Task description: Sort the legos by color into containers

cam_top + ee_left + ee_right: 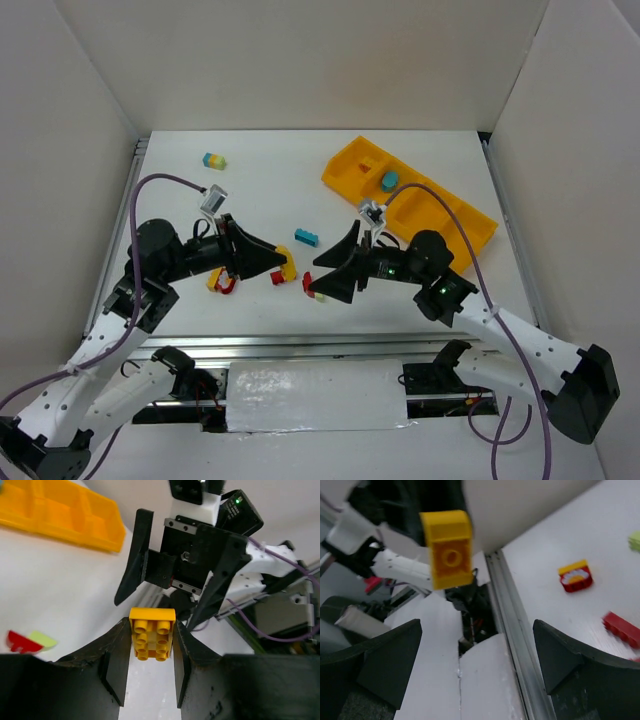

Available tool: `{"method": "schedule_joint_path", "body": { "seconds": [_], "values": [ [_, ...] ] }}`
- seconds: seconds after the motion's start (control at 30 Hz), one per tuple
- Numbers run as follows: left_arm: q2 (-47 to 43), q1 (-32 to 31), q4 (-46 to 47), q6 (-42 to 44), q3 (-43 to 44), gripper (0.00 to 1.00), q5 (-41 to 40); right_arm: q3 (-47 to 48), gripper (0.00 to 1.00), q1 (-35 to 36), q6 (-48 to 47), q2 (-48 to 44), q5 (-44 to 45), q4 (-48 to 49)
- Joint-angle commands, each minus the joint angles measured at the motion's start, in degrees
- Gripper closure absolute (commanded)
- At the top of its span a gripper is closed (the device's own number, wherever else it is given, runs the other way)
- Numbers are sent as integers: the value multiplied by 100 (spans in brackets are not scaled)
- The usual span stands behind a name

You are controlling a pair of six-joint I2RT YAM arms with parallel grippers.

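Note:
My left gripper (pixel 151 640) is shut on a yellow lego (pixel 152 632), studs facing the camera; from above the lego (pixel 289 264) sits at the fingertips, high over the table. The right gripper (pixel 322 268) faces it a short way off, open and holding nothing. Its wrist view shows the same yellow lego (pixel 447 547) ahead of the wide-apart jaws (pixel 477 650). Loose legos lie around: a teal one (pixel 307 237), a red one (pixel 277 278), a red-and-yellow clump (pixel 222 283), a red-and-green clump (pixel 311 287), and a teal-and-yellow clump (pixel 214 161). The orange-yellow containers (pixel 440 215) hold a teal lego (pixel 390 181).
White walls enclose the table on three sides. A metal rail (pixel 300 345) and a white padded block (pixel 315 395) run along the near edge between the arm bases. Purple cables loop over both arms.

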Motion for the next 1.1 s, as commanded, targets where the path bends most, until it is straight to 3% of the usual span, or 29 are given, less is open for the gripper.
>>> {"method": "schedule_joint_path", "body": {
  "seconds": [0.0, 0.27, 0.47, 0.63, 0.7, 0.73, 0.77, 0.83, 0.9, 0.93, 0.97, 1.03, 1.07],
  "values": [
    [65, -20, 1522, -880, -236, 100, 875, -164, 0, 179, 642, -217, -335, 1730],
    [30, -55, 1656, -1109, -228, 100, 787, 178, 1, 565, 599, 125, 52, 1864],
    [-14, -72, 1796, -1206, -228, 100, 858, 530, 8, 732, 739, 521, 141, 1915],
    [4, -72, 1770, -1162, -254, 100, 902, 724, 35, 935, 801, 723, -97, 2205],
    [4, -72, 1744, -1118, -246, 100, 893, 706, 53, 943, 853, 759, -176, 2407],
    [12, -72, 1709, -1092, -219, 100, 867, 706, 70, 944, 923, 776, -211, 2478],
    [12, -72, 1647, -1057, -210, 100, 849, 715, 100, 944, 959, 785, -194, 2496],
    [21, -81, 1464, -960, -158, 100, 753, 706, 100, 961, 959, 829, -272, 2566],
    [47, -81, 1052, -627, -27, 71, 551, 706, 100, 952, 855, 855, -247, 2435],
    [74, -72, 675, -460, 235, 44, -42, 724, 100, 944, 793, 864, -160, 2330],
    [83, -81, -216, -163, 403, 1, -448, 767, 100, 944, 714, 899, 15, 2007],
    [100, -81, -1021, 59, 913, 0, -1361, 977, 100, 900, 363, 952, 454, 1348],
    [118, -81, -1817, 199, 1106, 0, -2410, 1092, 100, 865, 248, 1013, 1031, 605]
  ]
}}
